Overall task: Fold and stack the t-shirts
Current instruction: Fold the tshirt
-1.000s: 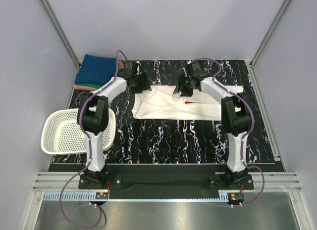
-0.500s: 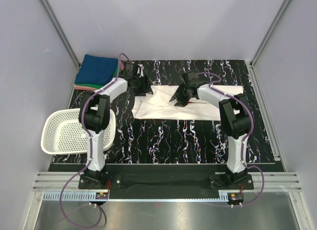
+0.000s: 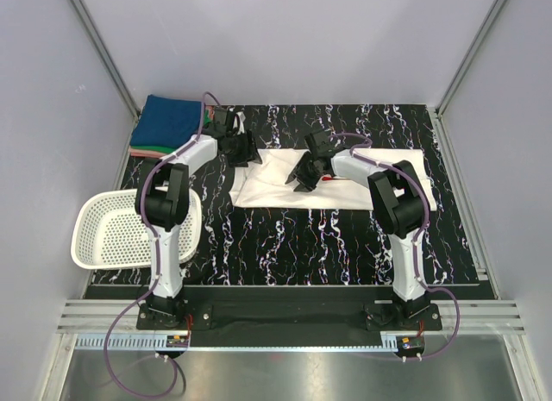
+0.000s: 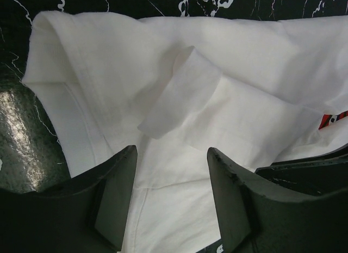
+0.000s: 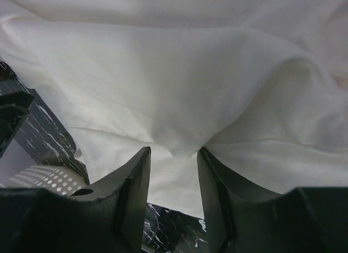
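A white t-shirt [image 3: 276, 184] with a red chest print [image 3: 326, 178] lies rumpled and partly folded on the black marbled table. My left gripper [image 3: 242, 152] is over its far left edge, open and empty; in the left wrist view [image 4: 171, 174] the white cloth [image 4: 163, 73] lies under the spread fingers and the red print [image 4: 331, 120] shows at the right. My right gripper [image 3: 304, 175] is low over the shirt's middle. In the right wrist view [image 5: 174, 160] its jaws stand apart, with a ridge of cloth [image 5: 182, 139] at the tips. Folded blue, green and pink shirts [image 3: 170, 123] are stacked at the back left.
A white mesh basket [image 3: 110, 231] sits at the table's left front edge, by the left arm's base; it also shows in the right wrist view [image 5: 46, 178]. The shirt's right part [image 3: 401, 162] reaches towards the table's right side. Grey walls close in the back and sides.
My right gripper has moved left and nearer across the shirt, from its far edge to its middle. The left gripper has stayed near the shirt's far left edge.
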You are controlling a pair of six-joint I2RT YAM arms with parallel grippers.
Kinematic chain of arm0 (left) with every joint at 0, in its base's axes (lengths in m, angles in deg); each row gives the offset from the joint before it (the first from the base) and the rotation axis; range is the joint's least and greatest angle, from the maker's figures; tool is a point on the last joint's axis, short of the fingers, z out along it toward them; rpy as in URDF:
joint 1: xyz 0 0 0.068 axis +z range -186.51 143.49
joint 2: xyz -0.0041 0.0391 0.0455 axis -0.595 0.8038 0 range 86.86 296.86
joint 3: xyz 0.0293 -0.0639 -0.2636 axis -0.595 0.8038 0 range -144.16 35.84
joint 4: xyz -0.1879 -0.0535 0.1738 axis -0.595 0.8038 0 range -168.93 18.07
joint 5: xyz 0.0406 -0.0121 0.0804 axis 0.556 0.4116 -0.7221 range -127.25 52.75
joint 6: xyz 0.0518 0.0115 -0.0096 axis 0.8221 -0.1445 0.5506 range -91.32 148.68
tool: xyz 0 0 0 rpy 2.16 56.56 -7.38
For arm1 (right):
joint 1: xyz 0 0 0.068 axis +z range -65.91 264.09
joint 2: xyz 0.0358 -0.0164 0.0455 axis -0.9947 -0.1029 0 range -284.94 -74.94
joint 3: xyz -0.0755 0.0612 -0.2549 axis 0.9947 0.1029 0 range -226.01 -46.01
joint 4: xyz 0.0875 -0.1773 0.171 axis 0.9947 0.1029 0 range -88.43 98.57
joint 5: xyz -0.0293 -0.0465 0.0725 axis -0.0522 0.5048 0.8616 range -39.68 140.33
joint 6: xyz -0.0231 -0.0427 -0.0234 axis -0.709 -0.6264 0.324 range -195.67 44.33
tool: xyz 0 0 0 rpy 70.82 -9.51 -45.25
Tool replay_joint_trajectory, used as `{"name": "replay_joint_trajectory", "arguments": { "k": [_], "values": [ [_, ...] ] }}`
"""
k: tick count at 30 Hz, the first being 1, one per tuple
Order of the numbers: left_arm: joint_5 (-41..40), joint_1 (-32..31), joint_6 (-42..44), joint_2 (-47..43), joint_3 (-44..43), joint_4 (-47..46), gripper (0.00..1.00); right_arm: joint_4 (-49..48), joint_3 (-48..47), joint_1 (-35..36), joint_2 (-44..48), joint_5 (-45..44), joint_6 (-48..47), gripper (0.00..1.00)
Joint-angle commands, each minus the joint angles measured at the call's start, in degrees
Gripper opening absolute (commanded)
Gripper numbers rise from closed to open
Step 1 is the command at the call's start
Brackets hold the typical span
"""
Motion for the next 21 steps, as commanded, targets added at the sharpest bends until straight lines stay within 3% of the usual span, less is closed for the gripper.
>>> {"name": "replay_joint_trajectory", "arguments": {
  "k": [1,7,12,14,16,17,18,21],
  "values": [
    [1.82,0.26,1.09,1.10,-1.48,-1.35,0.60,0.15,-2.03,0.49,0.57,-2.21,1.24,0.47],
    [4.46,0.26,1.00,1.63,-1.22,-3.37,0.59,0.50,-3.00,0.49,0.22,-2.83,0.89,0.41],
    [4.72,0.35,0.91,1.80,-1.83,-3.46,0.56,0.06,-3.26,0.57,-0.13,-2.74,0.45,0.22],
    [4.90,0.35,1.00,1.98,-2.27,-2.94,0.52,0.06,-3.52,0.57,-0.13,-3.00,-0.43,0.11],
    [5.07,0.52,1.09,1.81,-2.35,-2.76,0.38,0.15,-3.61,0.48,-0.04,-3.35,-0.87,0.01],
    [5.16,0.61,1.00,1.72,-2.53,-2.41,0.32,0.24,-3.61,0.40,0.22,-3.53,-1.31,0.00],
    [5.16,0.70,1.00,1.63,-2.62,-2.15,0.17,0.07,-3.61,0.48,0.31,-3.62,-1.66,0.00],
    [6.13,0.88,0.48,1.54,-3.32,-1.70,0.00,-0.37,-3.52,0.48,1.10,-3.62,-2.45,0.00]
  ]
}}
